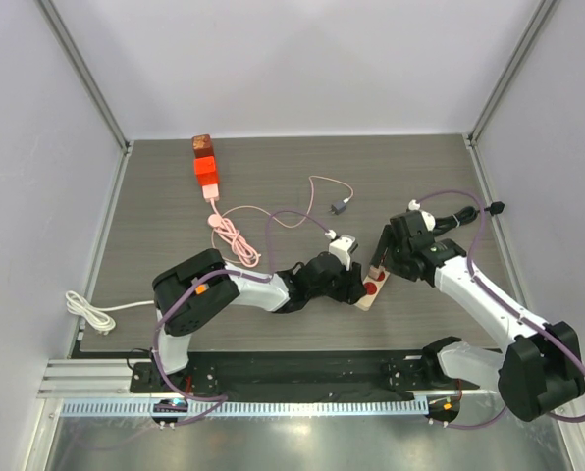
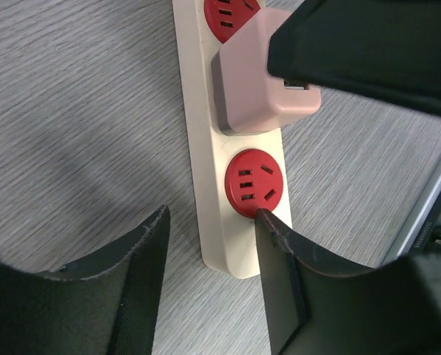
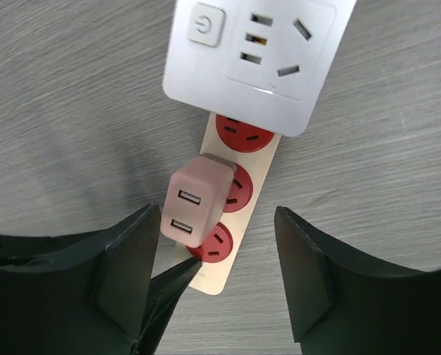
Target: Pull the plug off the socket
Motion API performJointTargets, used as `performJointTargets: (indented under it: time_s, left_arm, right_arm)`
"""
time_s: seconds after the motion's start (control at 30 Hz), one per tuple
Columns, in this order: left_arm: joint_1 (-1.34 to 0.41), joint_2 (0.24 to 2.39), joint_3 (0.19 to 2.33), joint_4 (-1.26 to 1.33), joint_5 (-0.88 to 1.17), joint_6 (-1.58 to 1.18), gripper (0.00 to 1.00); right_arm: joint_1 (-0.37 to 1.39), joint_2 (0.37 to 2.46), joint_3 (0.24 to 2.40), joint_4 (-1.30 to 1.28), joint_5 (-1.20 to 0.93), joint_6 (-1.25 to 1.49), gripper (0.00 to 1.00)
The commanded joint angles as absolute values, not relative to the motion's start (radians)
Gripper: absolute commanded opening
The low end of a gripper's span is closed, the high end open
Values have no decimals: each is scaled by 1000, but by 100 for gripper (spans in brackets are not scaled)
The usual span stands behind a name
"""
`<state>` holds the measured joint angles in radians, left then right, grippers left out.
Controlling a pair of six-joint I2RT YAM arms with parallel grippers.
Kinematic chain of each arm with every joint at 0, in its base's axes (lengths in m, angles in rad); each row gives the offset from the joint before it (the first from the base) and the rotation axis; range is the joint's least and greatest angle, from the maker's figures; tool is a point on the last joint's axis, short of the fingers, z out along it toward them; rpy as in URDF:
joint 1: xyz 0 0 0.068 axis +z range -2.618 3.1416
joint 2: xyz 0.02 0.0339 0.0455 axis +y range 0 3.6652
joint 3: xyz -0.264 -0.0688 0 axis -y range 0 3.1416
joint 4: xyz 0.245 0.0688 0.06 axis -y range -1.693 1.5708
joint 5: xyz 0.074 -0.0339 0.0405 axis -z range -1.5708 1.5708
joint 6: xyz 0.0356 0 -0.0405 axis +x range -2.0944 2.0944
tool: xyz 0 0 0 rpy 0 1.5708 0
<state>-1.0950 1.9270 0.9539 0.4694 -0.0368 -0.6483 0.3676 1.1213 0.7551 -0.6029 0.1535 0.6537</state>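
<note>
the pink usb charger plug (image 3: 194,203) sits in the middle red socket of the cream power strip (image 2: 198,148), near the centre of the table, so nothing is pulled off yet.

the left gripper (image 2: 211,222) is spread open at the lower end of the strip. 1 finger (image 2: 280,281) lies over the edge of the free red socket (image 2: 254,183), and the other finger stands beside the strip with a little gap. i think it is placed so to keep the strip down when the plug goes up.

the right gripper (image 3: 217,222) is also released. its 2 jaws stand on both sides of the plug, not closed on it. this looks like the approach for a grip on the plug's sides.

a white multi-socket adapter (image 3: 257,59) fills the top of the right wrist view and covers the far end of the strip.

in the left wrist view a black finger of the right gripper (image 2: 368,44) hides the upper right part of the plug, so i cannot tell whether it touches there. in the top view both grippers crowd over the strip, and the plug itself is hard to make out.
</note>
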Motion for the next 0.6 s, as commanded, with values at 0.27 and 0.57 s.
performJointTargets:
  time_s: [0.27,0.57]
  left_arm:
    - [-1100,1979,983,505,-54,-687,41]
    - [-1100,1980,963,525,-71,-707,34]
  right_arm:
    - [428,1183,724,-526,247,838,51]
    - [456,1213,727,-525,279,877,52]
